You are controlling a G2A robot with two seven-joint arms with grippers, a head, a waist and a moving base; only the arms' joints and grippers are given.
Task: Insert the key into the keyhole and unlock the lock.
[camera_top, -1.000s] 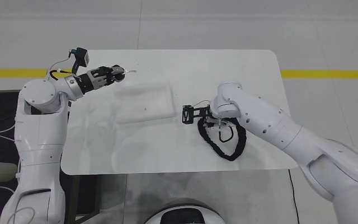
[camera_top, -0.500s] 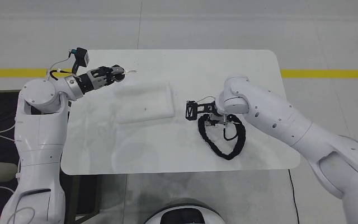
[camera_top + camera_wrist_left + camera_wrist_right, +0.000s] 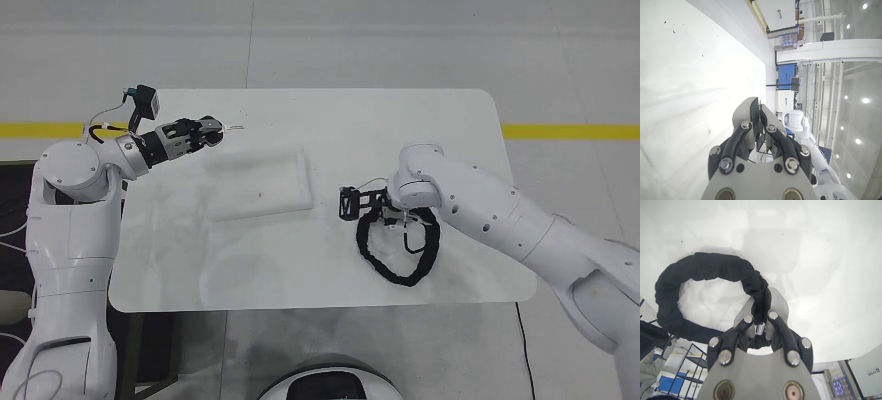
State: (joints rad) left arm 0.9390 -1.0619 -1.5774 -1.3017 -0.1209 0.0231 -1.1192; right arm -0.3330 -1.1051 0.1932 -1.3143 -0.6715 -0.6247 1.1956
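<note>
My left gripper [image 3: 210, 130] is over the table's far left corner, shut on a thin metal key [image 3: 234, 128] whose tip sticks out past the fingers. In the left wrist view the key [image 3: 759, 113] is a flat blade pinched between the pads of that gripper [image 3: 759, 106]. The lock is a black fabric-sleeved chain loop [image 3: 395, 262] lying right of the table's middle. My right gripper [image 3: 365, 205] is at its far end. In the right wrist view this gripper [image 3: 762, 308] is shut on the loop [image 3: 702, 266] close to a shiny metal end piece [image 3: 760, 329]. The keyhole is hidden.
A white rectangular pad [image 3: 258, 183] lies flat between the two grippers, left of centre. The white table [image 3: 300, 270] has rounded corners, and its near edge runs just below the loop. A yellow floor line [image 3: 570, 131] passes behind the table.
My right arm has shifted a little to the right and closed its gripper on the loop. The left arm with the key has stayed still.
</note>
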